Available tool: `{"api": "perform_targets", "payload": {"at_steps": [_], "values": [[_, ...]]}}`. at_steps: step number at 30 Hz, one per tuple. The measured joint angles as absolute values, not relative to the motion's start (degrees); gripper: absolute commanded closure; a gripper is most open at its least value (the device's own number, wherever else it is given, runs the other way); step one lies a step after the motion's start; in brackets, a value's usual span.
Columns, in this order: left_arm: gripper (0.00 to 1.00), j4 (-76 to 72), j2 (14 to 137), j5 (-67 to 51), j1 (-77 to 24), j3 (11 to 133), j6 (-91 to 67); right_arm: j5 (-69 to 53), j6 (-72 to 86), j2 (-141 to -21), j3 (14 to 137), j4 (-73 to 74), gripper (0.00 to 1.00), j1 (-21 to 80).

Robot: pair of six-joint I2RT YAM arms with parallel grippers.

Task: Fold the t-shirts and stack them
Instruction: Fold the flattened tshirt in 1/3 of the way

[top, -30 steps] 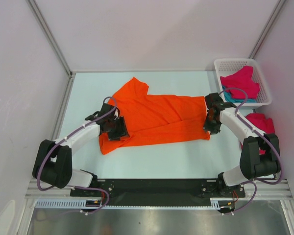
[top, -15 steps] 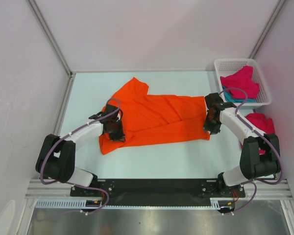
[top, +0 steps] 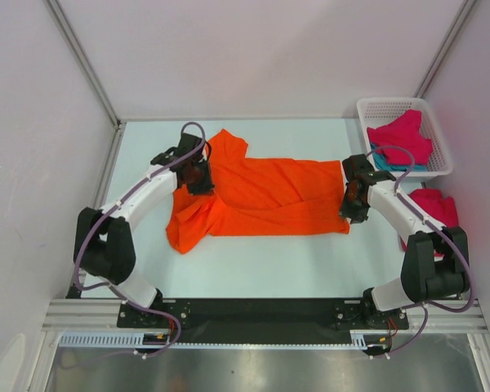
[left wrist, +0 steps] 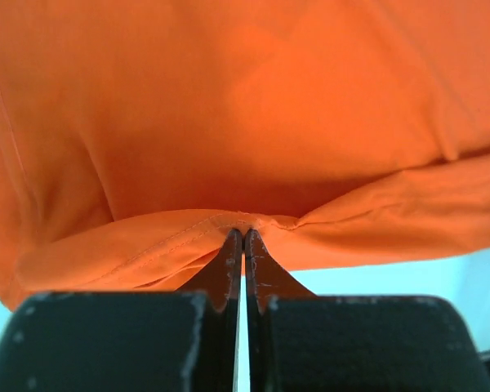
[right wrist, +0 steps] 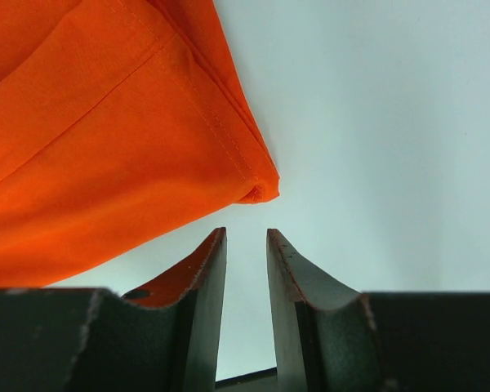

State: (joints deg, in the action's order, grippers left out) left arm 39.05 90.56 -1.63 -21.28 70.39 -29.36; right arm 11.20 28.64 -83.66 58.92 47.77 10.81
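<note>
Orange t-shirt (top: 261, 200) spread on desk (top: 310, 261); left jaws pinch its hem; right jaws narrowly apart, empty, beside its corner.

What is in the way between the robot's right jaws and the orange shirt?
Nothing that I can see. The right jaws stand open, and the hemmed corner of the orange shirt lies just ahead of them. Only bare table shows in the small gap between the jaws and that corner.
</note>
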Motion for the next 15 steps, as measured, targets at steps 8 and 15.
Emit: {"api": "perform_targets", "payload": {"at_steps": [8, 15], "values": [[0.44, 40.7, 99.4, 0.0, -21.3, 74.7, -27.4, 11.4, 28.2, -81.9, 58.9, 48.4, 0.69, 10.6], [0.28, 41.3, 99.4, 1.2, -21.3, 72.8, -26.9, 11.4, 27.7, -81.1, 58.8, 48.6, 0.69, 10.4]]}}
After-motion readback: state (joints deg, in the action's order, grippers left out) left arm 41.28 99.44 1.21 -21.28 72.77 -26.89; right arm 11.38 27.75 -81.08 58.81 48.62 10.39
